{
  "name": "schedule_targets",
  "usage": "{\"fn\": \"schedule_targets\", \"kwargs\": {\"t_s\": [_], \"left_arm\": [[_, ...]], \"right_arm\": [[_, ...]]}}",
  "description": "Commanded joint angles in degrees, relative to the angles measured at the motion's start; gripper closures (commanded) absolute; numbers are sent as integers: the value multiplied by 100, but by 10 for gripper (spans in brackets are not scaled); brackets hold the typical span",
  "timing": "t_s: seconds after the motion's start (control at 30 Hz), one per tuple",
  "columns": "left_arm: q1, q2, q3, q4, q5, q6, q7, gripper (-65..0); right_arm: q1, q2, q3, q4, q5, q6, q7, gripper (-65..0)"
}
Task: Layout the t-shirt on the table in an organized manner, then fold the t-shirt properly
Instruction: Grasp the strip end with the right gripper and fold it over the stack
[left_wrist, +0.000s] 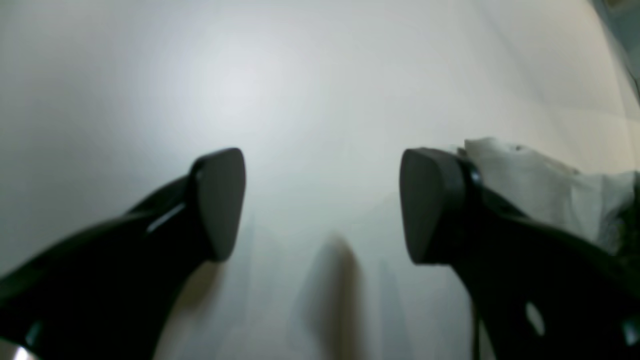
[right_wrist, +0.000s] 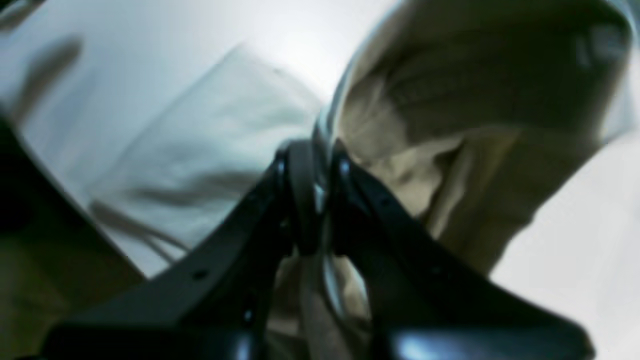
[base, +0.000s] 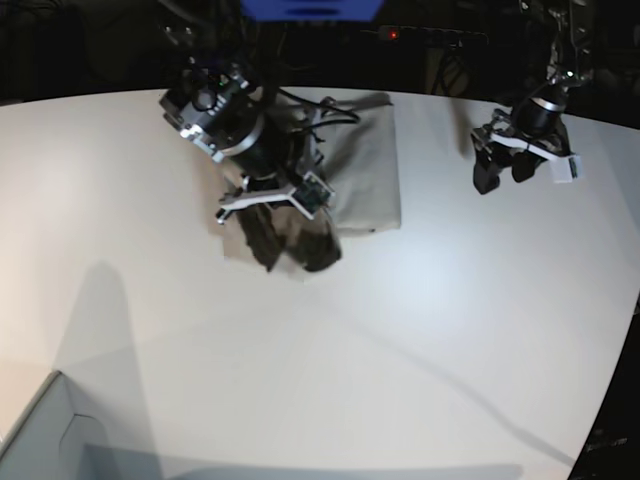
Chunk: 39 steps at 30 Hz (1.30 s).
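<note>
Only the right wrist view shows the grip: the right gripper has its black jaws pinched on a bunched fold of the t-shirt, soft beige cloth hanging in shadowed creases. The left wrist view shows the left gripper spread wide, matte pads over bare table, a pale shirt corner just beside one finger. From the base view, the t-shirt lies crumpled near the far edge of the smooth white, curved table.
</note>
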<state>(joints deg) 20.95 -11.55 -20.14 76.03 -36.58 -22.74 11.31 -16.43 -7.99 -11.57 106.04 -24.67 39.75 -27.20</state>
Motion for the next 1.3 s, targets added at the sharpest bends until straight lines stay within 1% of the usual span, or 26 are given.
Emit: {"fn": "schedule_targets", "kwargs": {"t_s": [0.0, 0.17, 0.33, 0.53, 0.57, 0.6, 0.7, 0.83, 0.9, 0.93, 1.07, 1.27], "left_arm": [[46, -54, -21, 120, -83, -69, -133, -467], [72, -54, -21, 76, -65, -69, -133, -467], [63, -54, -21, 76, -65, -69, -133, -467], [37, -54, -21, 76, -65, -69, -133, -467], [37, -54, -21, 76, -65, -69, -133, -467], [37, -54, -21, 76, -65, -69, -133, -467], [28, -54, -21, 76, -65, -69, -133, -467], [11, -54, -21, 76, -65, -69, -133, -467], [2, -54, -21, 76, -65, -69, -133, -467], [2, -54, -21, 76, -65, -69, -133, -467], [-86, -54, -21, 76, -65, -69, -133, -467], [-113, -54, -21, 76, -74, -69, -133, -467]], "right_arm": [[91, -49, -51, -24, 62, 25, 140, 0], [179, -49, -104, -595, 62, 25, 184, 0], [240, -23, -421, -894, 62, 25, 193, 0], [416, -23, -561, -1158, 53, 25, 140, 0], [425, -23, -553, -1210, 45, 25, 140, -12], [451, -14, -535, -1219, 45, 25, 140, -41], [434, 91, -570, -1175, 45, 25, 140, -160], [188, 118, -684, -551, 53, 25, 140, -310], [65, 118, -676, -94, 53, 25, 149, -350], [29, 118, -640, 117, 53, 25, 149, -356], [-23, 118, 10, 688, 53, 25, 149, -346], [21, 118, 1302, 662, 71, 25, 149, -339]]}}
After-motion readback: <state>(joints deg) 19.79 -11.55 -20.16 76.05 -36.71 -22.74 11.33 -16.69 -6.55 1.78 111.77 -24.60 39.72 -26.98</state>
